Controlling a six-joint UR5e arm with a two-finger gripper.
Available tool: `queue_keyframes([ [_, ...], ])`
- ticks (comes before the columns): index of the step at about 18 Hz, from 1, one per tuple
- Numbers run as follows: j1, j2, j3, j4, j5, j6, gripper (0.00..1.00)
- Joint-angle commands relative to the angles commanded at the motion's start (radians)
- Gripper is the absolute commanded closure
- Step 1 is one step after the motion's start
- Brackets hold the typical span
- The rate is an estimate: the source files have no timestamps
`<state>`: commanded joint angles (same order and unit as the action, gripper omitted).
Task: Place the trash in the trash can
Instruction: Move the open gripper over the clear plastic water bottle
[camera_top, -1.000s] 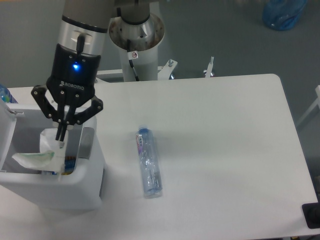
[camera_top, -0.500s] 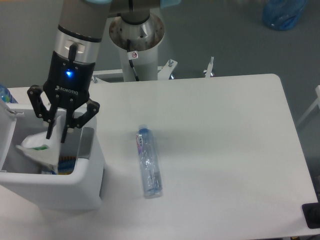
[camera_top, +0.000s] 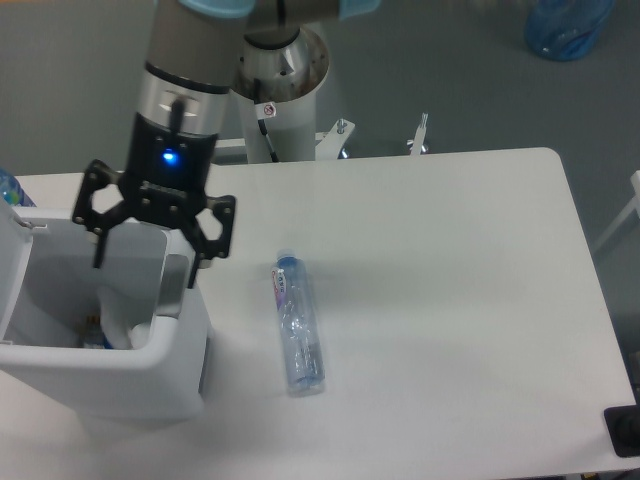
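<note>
A crushed clear plastic bottle (camera_top: 298, 323) with a blue cap and label lies on the white table, right of the trash can. The trash can (camera_top: 100, 380) is a large white bin at the left front with its top open. A white item (camera_top: 125, 318) lies inside it at the bottom, partly hidden by the wall. My gripper (camera_top: 146, 265) hangs over the bin's right rim, fingers (camera_top: 194, 262) spread wide, open and holding nothing.
The robot's white pedestal (camera_top: 275, 80) stands behind the table's far edge. A blue bag (camera_top: 565, 27) lies on the floor at the top right. A dark object (camera_top: 625, 430) sits at the table's front right corner.
The gripper opened and let go of the white wrapper, which dropped into the bin. The gripper then sank slightly and shifted right, fingers spread wide.
</note>
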<state>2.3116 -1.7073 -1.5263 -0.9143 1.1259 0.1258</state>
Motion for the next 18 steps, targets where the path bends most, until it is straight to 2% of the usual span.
queue_keyframes([
  [11, 0.097, -0.118, 0.002, 0.002, 0.071, 0.035, 0.00],
  [18, 0.109, -0.202, 0.002, 0.000, 0.150, 0.043, 0.00],
])
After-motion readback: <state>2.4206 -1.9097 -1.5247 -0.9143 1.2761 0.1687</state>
